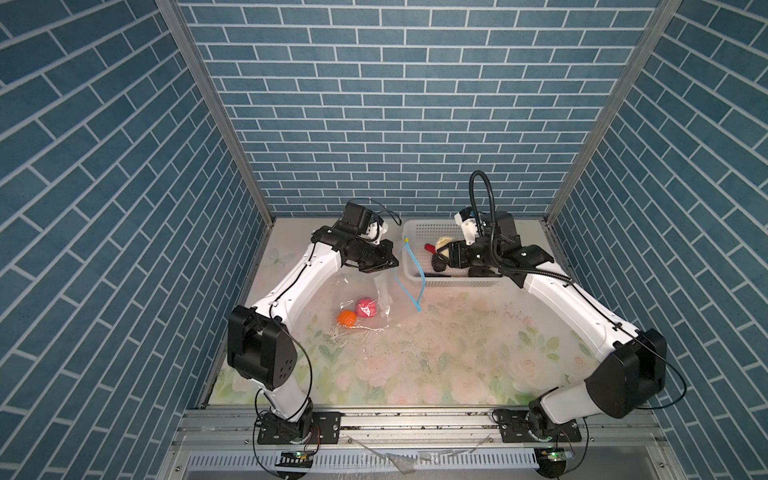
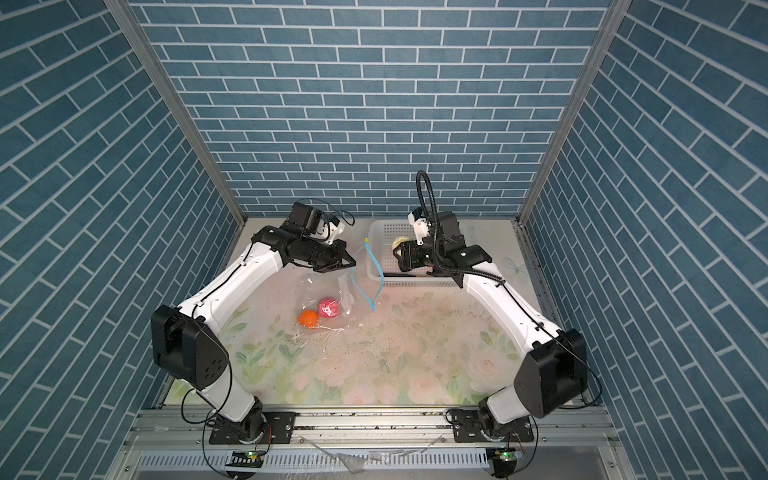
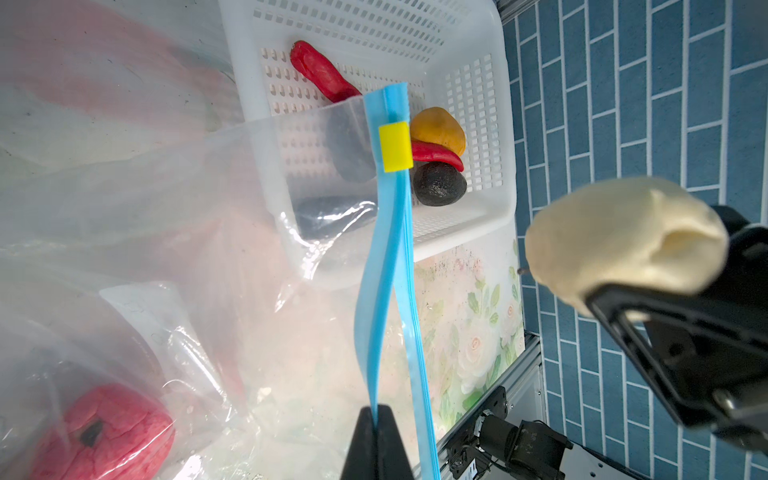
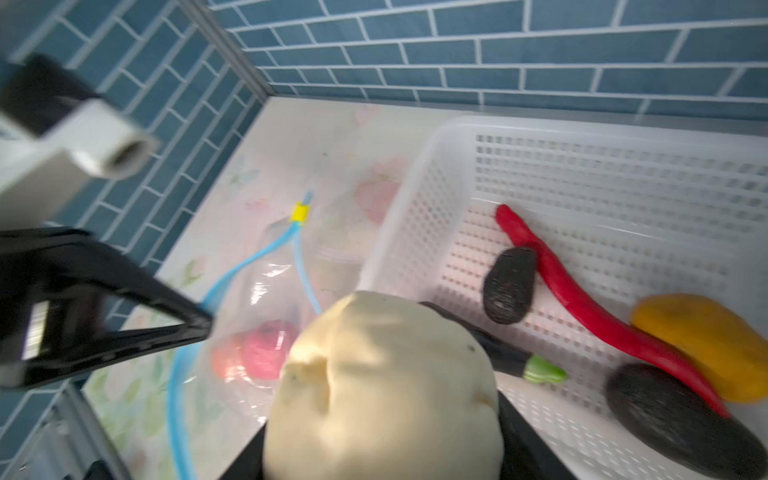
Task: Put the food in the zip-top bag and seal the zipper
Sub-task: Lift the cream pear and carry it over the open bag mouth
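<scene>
Holding the mouth up, my left gripper [image 3: 376, 419] has its jaws pressed together on one lip of the zipper [image 3: 390, 232]. The strip's long axis runs 12 to 6 o'clock in both top views, yellow tab [image 3: 395, 146] at 12, mouth gaping toward 3, just beside the wall of the basket [image 1: 432, 230]. My right gripper [image 1: 449, 252] pinches the cream lump [image 1: 443, 244] over the basket's 9 o'clock end. The zip-top bag [image 3: 166, 199] lies on the table [image 1: 457, 345], orange ball [image 1: 347, 319] and pink bumpy ball [image 1: 365, 307] inside.

Clear bag [image 3: 166, 199] open, pink ball [image 1: 365, 308] inside
</scene>
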Robot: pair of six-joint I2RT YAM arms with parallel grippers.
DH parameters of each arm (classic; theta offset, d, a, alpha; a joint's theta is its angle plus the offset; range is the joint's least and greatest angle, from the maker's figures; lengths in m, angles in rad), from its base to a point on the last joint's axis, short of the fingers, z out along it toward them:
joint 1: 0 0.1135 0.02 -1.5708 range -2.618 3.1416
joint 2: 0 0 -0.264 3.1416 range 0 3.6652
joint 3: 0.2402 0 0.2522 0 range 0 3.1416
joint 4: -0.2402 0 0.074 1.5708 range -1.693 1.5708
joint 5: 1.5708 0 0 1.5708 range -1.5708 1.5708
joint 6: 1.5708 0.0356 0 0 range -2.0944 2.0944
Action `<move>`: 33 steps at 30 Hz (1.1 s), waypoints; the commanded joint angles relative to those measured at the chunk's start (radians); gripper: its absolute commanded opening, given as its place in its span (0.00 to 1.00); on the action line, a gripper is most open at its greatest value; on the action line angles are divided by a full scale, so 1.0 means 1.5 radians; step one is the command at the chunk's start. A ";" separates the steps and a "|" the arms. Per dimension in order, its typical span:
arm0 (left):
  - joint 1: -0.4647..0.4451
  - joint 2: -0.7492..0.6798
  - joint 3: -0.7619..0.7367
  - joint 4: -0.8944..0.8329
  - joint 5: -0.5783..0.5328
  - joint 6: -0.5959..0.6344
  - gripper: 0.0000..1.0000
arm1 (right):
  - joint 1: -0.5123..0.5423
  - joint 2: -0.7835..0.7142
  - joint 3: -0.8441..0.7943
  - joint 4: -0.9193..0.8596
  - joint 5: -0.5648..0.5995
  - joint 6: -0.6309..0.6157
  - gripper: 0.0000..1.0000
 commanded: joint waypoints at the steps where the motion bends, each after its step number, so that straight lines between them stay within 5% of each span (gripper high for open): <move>1: -0.005 0.015 0.014 0.011 0.012 -0.005 0.00 | 0.039 -0.029 -0.059 0.110 -0.110 0.022 0.58; 15: -0.005 -0.002 -0.002 0.025 0.013 -0.010 0.00 | 0.080 0.048 -0.099 0.230 -0.156 0.071 0.54; 33: -0.004 -0.033 0.001 0.011 0.005 -0.004 0.00 | 0.080 0.102 -0.104 0.206 -0.154 0.057 0.54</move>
